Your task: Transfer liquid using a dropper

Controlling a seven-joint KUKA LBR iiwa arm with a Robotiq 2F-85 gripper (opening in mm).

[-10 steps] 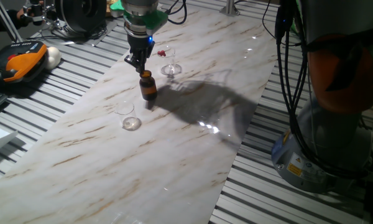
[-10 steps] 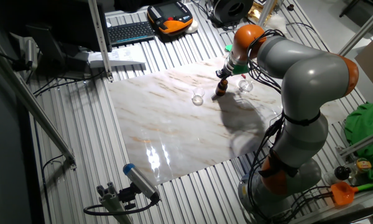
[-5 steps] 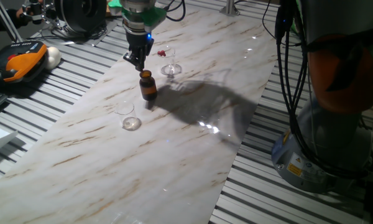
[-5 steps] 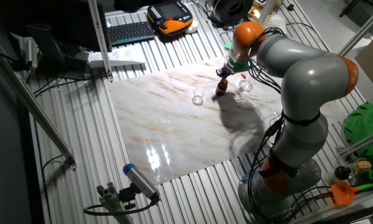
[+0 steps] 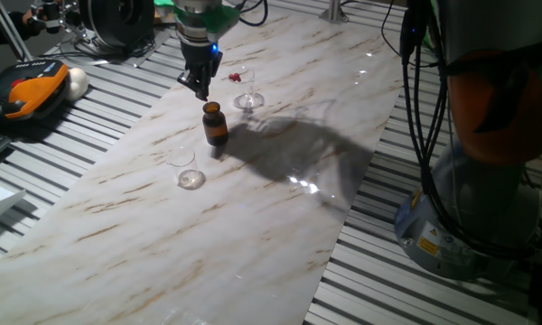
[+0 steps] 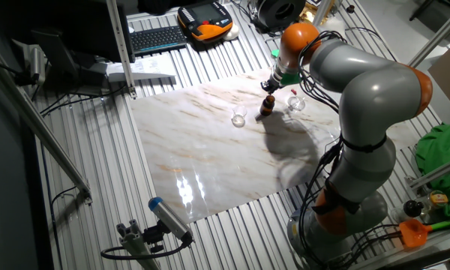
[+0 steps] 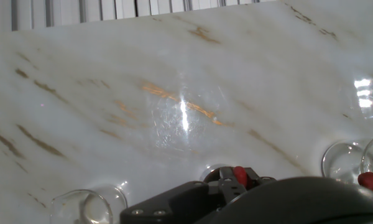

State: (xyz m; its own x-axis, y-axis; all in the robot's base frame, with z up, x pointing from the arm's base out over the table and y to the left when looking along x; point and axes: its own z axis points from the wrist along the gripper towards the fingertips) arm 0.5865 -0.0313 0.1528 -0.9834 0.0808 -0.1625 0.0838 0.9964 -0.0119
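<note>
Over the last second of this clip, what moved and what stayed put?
The end effector rose straight up from just above the brown bottle, widening the gap over its neck. Whether it pulled a dropper out is too small to tell. The bottle, the near glass and the far glass on the marble board did not move.

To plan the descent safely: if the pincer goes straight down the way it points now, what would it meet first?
Most likely the open mouth of the brown bottle, which stands almost directly beneath the pincer; exact alignment is hard to judge.

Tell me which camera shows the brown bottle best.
One fixed view: the brown bottle stands whole and unblocked below the gripper. The other fixed view shows it tiny; in the hand view I cannot make it out.
</note>
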